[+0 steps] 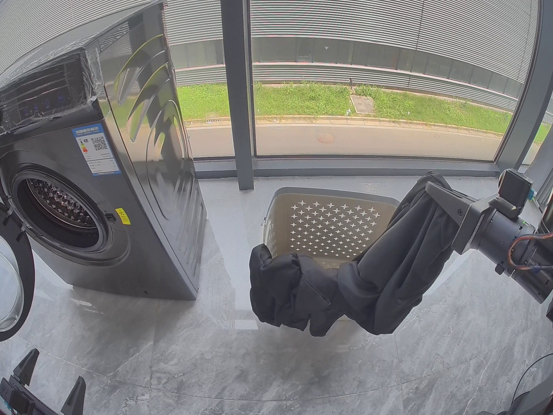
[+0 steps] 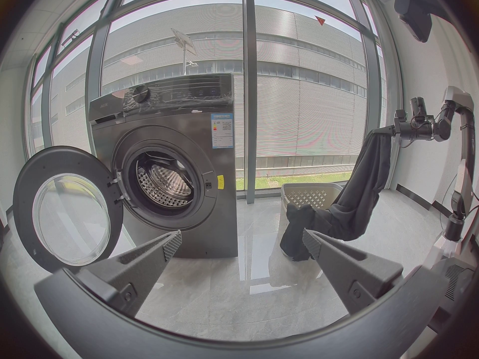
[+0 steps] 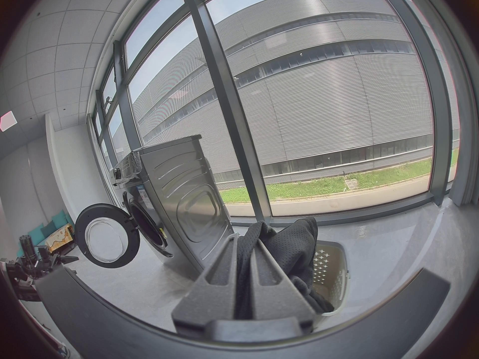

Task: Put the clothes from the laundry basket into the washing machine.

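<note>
Glossy grey marble floor (image 1: 230,364) meets tall windows (image 1: 237,87) facing a ribbed building (image 1: 374,7) and grass (image 1: 305,99).

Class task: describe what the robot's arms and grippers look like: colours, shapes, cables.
Both grippers, left and right, have two dark grey wedge-shaped fingers tapering to narrow tips, with finely textured inner pads. The right arm is a grey cylinder at the wrist, topped by a black box, with thin red cables. Its farther links are white.

The washing machine (image 1: 103,162) stands at ten o'clock, the laundry basket (image 1: 328,220) at twelve. A garment (image 1: 374,278) hangs from the right gripper (image 1: 433,188) at two, over the basket.
</note>
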`<state>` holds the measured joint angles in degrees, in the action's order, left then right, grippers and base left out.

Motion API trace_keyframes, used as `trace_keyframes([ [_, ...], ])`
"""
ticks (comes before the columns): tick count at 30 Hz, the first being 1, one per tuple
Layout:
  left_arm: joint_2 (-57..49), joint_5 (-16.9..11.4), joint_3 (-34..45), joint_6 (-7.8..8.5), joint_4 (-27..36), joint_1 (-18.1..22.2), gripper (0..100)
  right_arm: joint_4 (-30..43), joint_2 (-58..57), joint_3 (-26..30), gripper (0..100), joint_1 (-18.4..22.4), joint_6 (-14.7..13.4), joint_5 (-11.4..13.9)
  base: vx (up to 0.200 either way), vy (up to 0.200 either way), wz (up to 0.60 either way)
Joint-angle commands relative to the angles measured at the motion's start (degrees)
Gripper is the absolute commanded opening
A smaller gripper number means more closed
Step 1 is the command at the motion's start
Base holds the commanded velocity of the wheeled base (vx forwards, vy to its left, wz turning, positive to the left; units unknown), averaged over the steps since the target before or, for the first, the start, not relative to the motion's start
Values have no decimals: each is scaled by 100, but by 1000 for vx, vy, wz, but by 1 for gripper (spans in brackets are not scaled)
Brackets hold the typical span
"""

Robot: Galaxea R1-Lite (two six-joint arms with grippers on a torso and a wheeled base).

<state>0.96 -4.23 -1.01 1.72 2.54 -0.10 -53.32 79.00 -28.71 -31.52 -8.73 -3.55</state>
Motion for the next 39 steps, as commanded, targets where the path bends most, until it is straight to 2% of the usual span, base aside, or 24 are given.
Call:
trace_keyframes([
  [1, -96, 1, 92, 4, 1, 1, 100, -3, 11, 14, 0, -47, -6, 3, 0, 200, 0],
  [20, -96, 1, 92, 4, 1, 1, 100, -82, 2, 146, 0, -600, -15, 65, 0, 200, 0],
  [26, -96, 1, 92, 4, 1, 1, 100, -82, 46, 129, 0, -618, -41, 56, 0, 0, 0],
  [36, -96, 1, 92, 4, 1, 1, 100, -82, 142, 129, 0, -574, -59, 3, -200, 0, 0],
  [39, -96, 1, 92, -5, 1, 1, 100, -82, 248, 111, 0, -548, -59, -85, -200, 0, 0],
])
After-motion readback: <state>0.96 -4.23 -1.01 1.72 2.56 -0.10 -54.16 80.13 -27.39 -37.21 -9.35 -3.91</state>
